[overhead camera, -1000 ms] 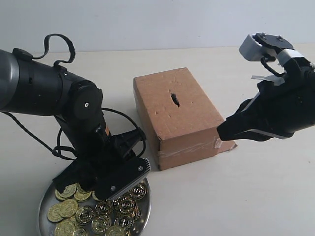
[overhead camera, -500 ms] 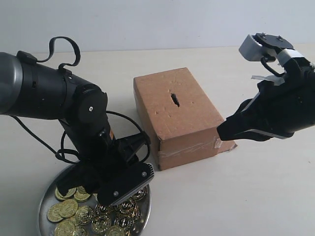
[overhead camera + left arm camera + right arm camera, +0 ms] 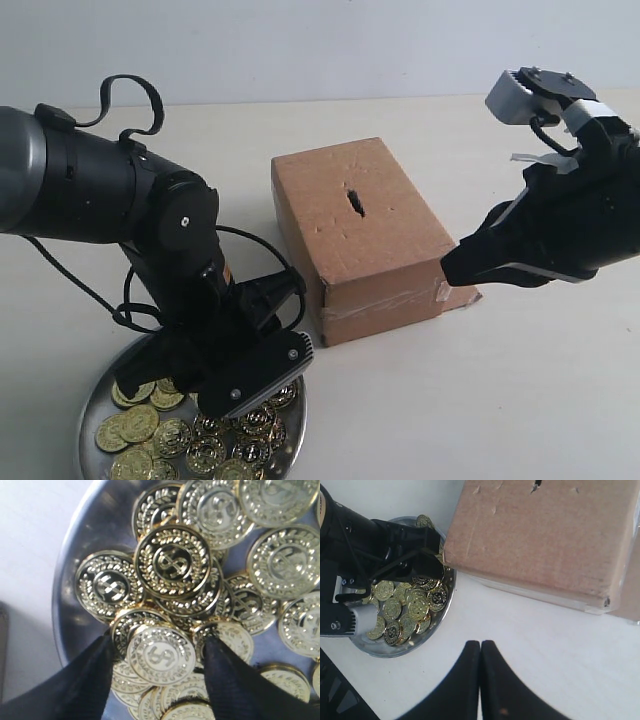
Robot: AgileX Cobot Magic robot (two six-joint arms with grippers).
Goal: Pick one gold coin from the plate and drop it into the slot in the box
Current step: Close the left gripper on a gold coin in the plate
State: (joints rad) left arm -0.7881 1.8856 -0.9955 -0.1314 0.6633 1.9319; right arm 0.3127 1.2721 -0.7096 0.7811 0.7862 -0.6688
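The silver plate (image 3: 88, 412) at the front left holds several gold coins (image 3: 138, 424). My left gripper (image 3: 243, 388) is down in the plate. In the left wrist view it (image 3: 157, 645) is open, its black fingers (image 3: 95, 675) standing either side of one gold coin (image 3: 161, 654) lying on the pile, with small gaps showing on both sides. The brown box (image 3: 385, 255) stands in the middle with its dark slot (image 3: 355, 202) on top. My right gripper (image 3: 452, 270) hovers by the box's right front corner, shut and empty (image 3: 480, 645).
The plate's bare rim (image 3: 75, 545) curves close to the left fingers. Clear tape wraps the box's near end (image 3: 400, 300). The left arm's black body and cable (image 3: 120, 200) rise over the plate. The white tabletop (image 3: 480, 400) stretches in front of the box.
The left arm shifted slightly right in the plate a second ago, then held still. The right arm has not moved.
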